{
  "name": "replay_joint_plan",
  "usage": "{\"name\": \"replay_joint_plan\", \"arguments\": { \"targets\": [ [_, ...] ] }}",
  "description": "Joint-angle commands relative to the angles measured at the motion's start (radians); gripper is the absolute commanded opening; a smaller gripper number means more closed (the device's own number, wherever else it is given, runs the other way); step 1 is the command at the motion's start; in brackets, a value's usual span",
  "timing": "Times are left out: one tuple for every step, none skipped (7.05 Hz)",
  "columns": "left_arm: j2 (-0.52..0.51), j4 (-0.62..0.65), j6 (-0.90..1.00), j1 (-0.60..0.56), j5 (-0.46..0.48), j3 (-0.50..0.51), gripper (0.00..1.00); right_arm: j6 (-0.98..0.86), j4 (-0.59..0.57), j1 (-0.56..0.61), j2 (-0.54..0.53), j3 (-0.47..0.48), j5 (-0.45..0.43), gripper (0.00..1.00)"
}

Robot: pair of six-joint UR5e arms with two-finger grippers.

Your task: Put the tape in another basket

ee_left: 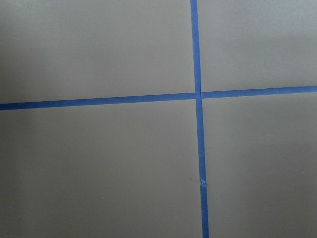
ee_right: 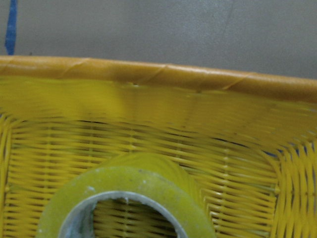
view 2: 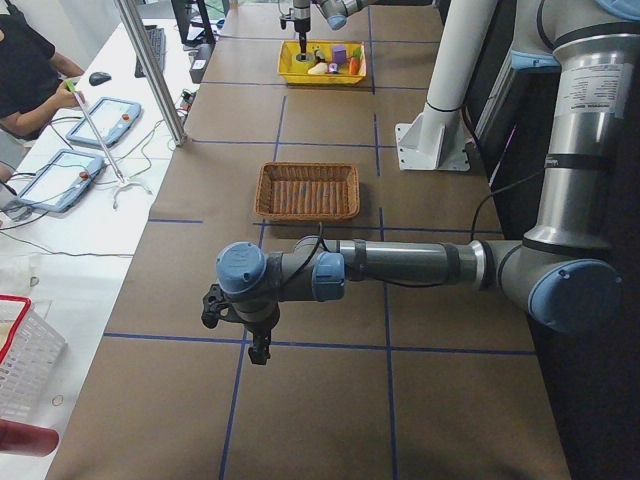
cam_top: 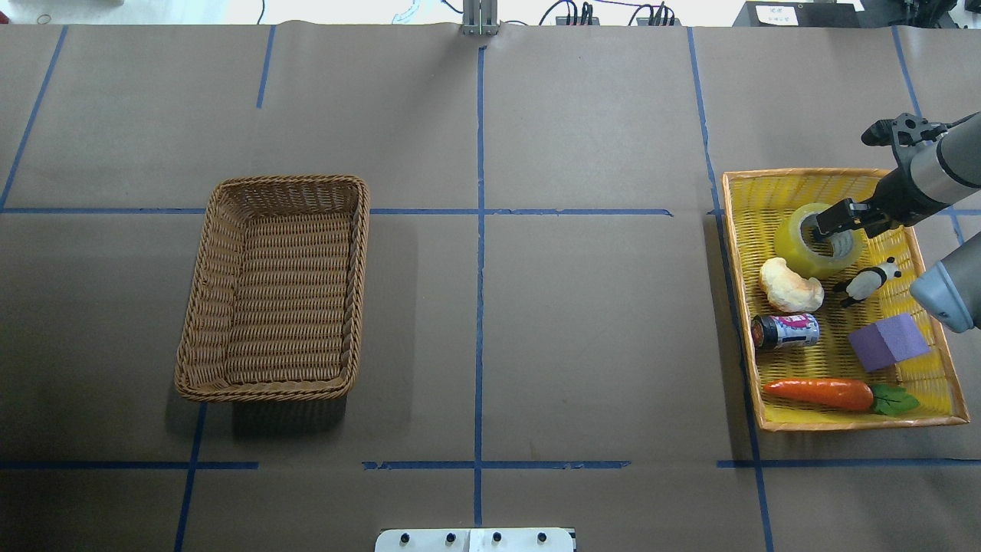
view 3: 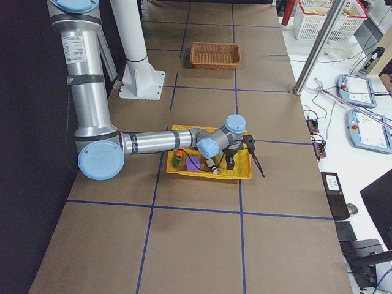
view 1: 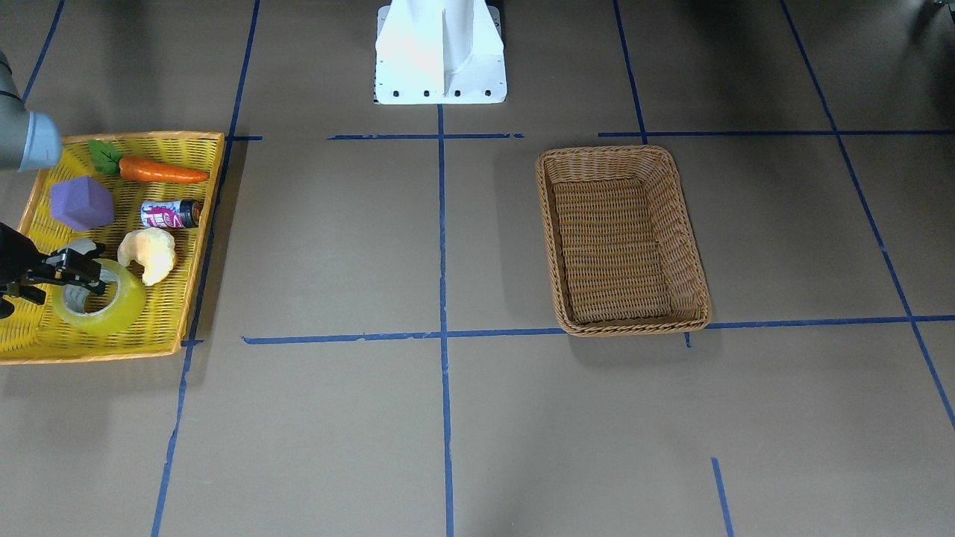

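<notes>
Overhead, one basket (cam_top: 260,395) is seen on the left, empty and well apart from one yellow tray (cam_top: 759,207) on the right. Six things are counted in the tray: one tape (cam_top: 797,249), one bun (cam_top: 789,285), one can (cam_top: 785,331) lying on its side, one panda (cam_top: 866,282), one purple block (cam_top: 889,341) and one carrot (cam_top: 820,392).

Two arms are counted. The left gripper (view 2: 258,350) is seen only from the side, over bare table beyond the basket, and it is open.

The tape is laid flat at the tray's far end, hole upward, just beside the bun. The right gripper (cam_top: 826,222) is held over the tape's grey core and the wall nearest the arm. Its fingers (view 1: 74,261) are wide apart, and nothing is gripped. Whether they touch the roll cannot be told. In the right wrist view the roll's upper rim and the tray's orange edge are shown.

The table (cam_top: 536,307) is covered in brown paper marked into squares by blue lines (cam_top: 480,307). A white pedestal (view 1: 440,52) is bolted at the robot's side. Beyond the far edge a side bench with control pendants (view 3: 358,89) is seen, and a seated person (view 2: 25,70).
</notes>
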Motion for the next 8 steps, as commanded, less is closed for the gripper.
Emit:
{"name": "replay_joint_plan", "arguments": {
  "targets": [
    [-0.009,0.001,0.0,0.001,-0.001,0.0,1.0,-0.001,0.0,0.0,0.015,-0.027,-0.014,0.92],
    [-0.011,0.001,0.0,0.001,-0.001,0.0,1.0,-0.001,0.0,0.001,0.015,-0.027,-0.014,0.68],
    [-0.012,0.001,0.0,0.001,-0.001,0.0,1.0,-0.002,0.0,0.009,0.014,-0.024,-0.011,0.29],
    [-0.014,0.001,0.0,0.001,-0.001,0.001,1.0,-0.002,0.0,0.009,0.012,-0.024,-0.011,0.05],
    [-0.012,0.001,0.0,0.001,-0.001,0.0,1.0,-0.001,0.002,0.009,0.012,-0.018,-0.011,0.0],
    [-0.014,0.004,0.0,0.001,-0.002,-0.002,1.0,-0.001,0.002,0.014,0.012,-0.006,-0.005,0.0],
    [-0.014,0.006,0.0,0.001,-0.002,-0.002,1.0,0.002,0.0,0.036,0.012,0.033,0.009,0.0],
    [-0.014,0.004,-0.002,0.001,-0.002,-0.005,1.0,0.004,-0.001,0.087,0.008,0.076,0.068,0.0]
  ]
}}
